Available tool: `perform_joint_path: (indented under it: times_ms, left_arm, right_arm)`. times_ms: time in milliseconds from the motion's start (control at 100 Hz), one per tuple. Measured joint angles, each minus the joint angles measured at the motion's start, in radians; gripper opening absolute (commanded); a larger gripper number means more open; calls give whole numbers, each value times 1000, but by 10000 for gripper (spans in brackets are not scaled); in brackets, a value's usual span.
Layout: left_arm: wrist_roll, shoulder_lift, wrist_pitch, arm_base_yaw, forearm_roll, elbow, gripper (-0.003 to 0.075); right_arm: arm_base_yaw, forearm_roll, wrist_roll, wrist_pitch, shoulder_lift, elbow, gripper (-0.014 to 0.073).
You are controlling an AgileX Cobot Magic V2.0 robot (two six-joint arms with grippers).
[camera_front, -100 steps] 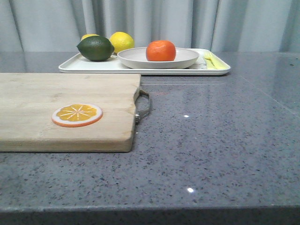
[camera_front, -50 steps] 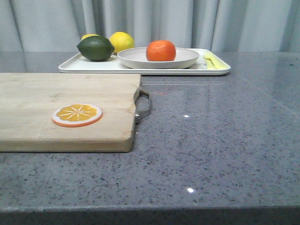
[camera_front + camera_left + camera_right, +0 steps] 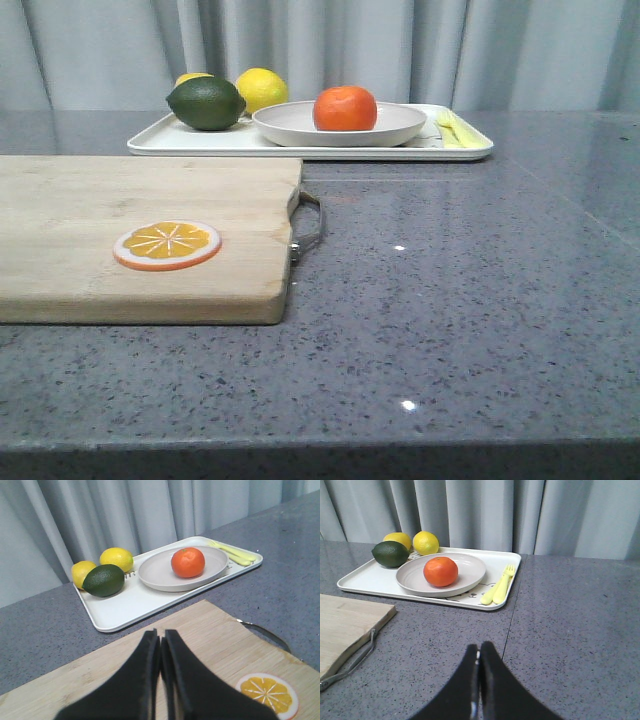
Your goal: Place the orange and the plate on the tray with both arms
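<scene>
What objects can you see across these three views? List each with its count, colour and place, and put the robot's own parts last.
tray: 1, white, far side of table
plate: 1, off-white, on tray
orange: 1, orange, in plate
lemons: 2, yellow, tray's left end
lime: 1, dark green, in front of lemons
fork: yellow cutlery, tray's right end
cutting board: 1, wooden, metal handle, near left
orange slice: 1, on board
left gripper: black, shut, over the board
right gripper: black, shut

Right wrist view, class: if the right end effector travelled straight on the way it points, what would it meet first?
Probably the tray, around its near rim; only bare grey countertop lies before it. The right end effector is shut and empty. Depth is unclear.
</scene>
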Motion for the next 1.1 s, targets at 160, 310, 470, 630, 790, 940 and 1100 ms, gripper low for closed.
perform_joint_path:
  times_ms: [160,310,470,630,790,940,1100]
  left_arm:
    - [-348,-64,-60,2,309,76,-19]
    - [-684,-154,-72,13,666,161,-19]
    - [-801,-253,-72,74,750,255,-19]
    - [-818,-374,-67,146,777,336,-19]
    - [-820,-504,-54,202,785,408,-19]
    - [-820,-588,-14,257,793,417,-19]
    - [-820,-591,48,303,806,417,-19]
  right_arm:
    - [0,0,0,0,0,0,-67]
    - [0,0,0,0,0,0,-67]
    - [0,0,0,0,0,0,-67]
    - [0,0,0,0,0,0,-67]
    - [0,0,0,0,0,0,-67]
    - [0,0,0,0,0,0,-67]
    - [0,0,0,0,0,0,-67]
